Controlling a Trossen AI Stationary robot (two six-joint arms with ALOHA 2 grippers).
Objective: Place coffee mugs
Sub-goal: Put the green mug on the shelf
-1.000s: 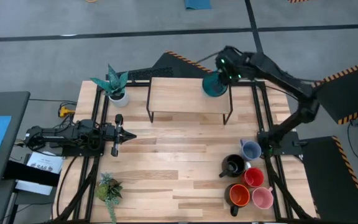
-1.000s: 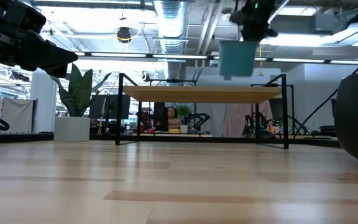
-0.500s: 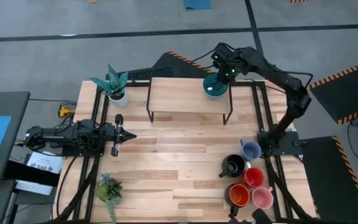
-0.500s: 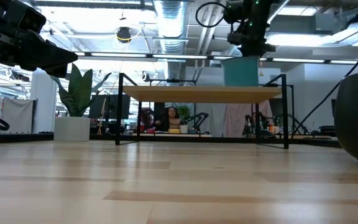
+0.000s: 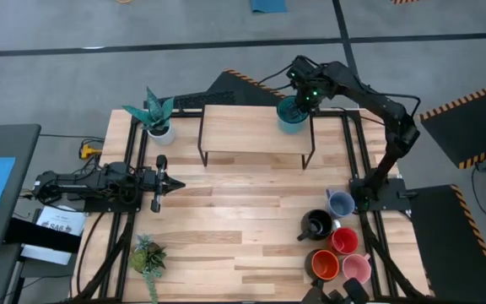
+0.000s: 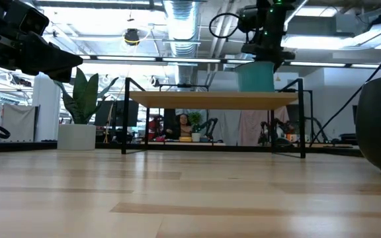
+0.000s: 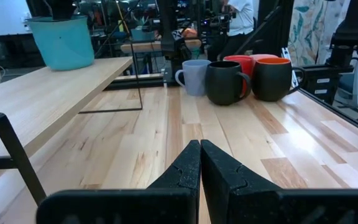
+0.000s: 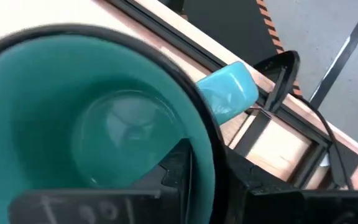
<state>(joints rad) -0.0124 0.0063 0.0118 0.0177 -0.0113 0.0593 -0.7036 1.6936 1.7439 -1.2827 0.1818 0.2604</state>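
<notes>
Behind your bench (image 5: 226, 219), the low view shows an open workshop with ceiling ducts and strip lights. Use the raised wooden shelf (image 5: 251, 128) at the bench's far side as your landmark. Your right gripper (image 5: 304, 100) sits over the shelf's right end, its fingers pinched on the rim of the teal mug (image 5: 291, 115), one inside the cup and one outside, as the right wrist view shows. In the low view the teal mug's base rests on the shelf top.

Your left gripper (image 5: 169, 181) waits low over the bench, in front of the shelf's left end, with its fingers pressed together on nothing.

Five more mugs cluster well in front of the shelf's right leg: the grey-blue mug (image 5: 341, 203), black mug (image 5: 316, 225), red mug (image 5: 343, 241), orange-lined mug (image 5: 324, 265) and pink mug (image 5: 357, 268). A white potted plant (image 5: 157, 116) stands just left of the shelf.

A paper tag beside the left arm's base carries print you cannot read.
</notes>
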